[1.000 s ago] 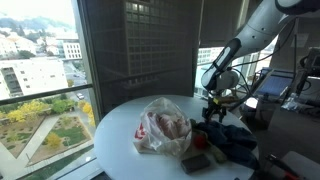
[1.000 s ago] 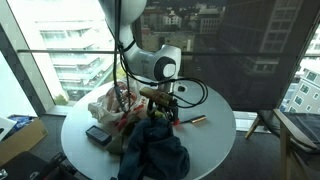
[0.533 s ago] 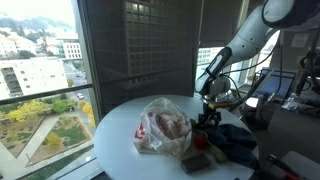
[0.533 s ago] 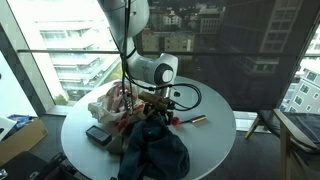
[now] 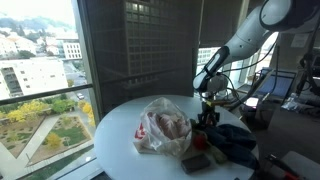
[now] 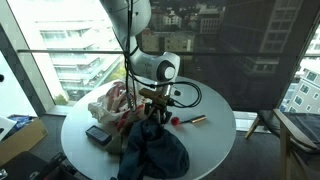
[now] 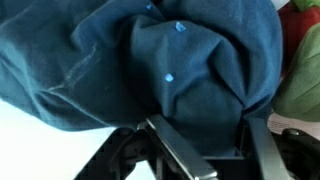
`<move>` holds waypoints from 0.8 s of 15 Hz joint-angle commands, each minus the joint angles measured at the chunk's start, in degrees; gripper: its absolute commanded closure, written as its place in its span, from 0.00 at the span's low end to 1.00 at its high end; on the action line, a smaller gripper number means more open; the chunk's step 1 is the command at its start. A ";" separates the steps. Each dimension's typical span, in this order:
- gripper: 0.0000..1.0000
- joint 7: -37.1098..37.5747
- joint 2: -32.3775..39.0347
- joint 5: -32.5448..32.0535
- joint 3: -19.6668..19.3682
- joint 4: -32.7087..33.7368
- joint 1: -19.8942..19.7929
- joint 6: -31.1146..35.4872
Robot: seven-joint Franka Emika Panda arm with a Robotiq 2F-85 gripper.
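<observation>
My gripper (image 5: 208, 116) (image 6: 155, 113) hangs low over a round white table (image 5: 120, 135) (image 6: 215, 135), right at a crumpled dark blue cloth (image 5: 232, 142) (image 6: 155, 150). In the wrist view the blue cloth (image 7: 150, 60) fills the frame, and a fold of it lies between my two fingers (image 7: 205, 150). The fingers have closed on the fold and grip it. A red and green item (image 7: 300, 60) shows at the right edge of the wrist view.
A clear plastic bag with red contents (image 5: 162, 127) (image 6: 108, 103) lies beside the cloth. A dark flat device (image 5: 195, 163) (image 6: 97, 134) sits near the table edge. A small marker (image 6: 195, 120) lies on the table. Windows surround the table; a chair (image 6: 290, 130) stands nearby.
My gripper has come down and slightly towards the cloth, from above the table to the edge of the blue cloth. The cloth and bag have not moved.
</observation>
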 commanded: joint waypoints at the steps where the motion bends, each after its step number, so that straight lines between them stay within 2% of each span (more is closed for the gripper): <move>1: 0.64 1.92 -1.72 2.37 0.59 1.53 0.35 -4.90; 5: 0.64 4.66 -7.01 2.17 0.22 -1.08 2.27 -4.31; 8: 0.64 8.02 -13.12 0.08 -0.54 -4.77 5.13 -1.85; 12: 0.64 7.34 -23.68 -0.60 0.73 -12.14 7.46 6.14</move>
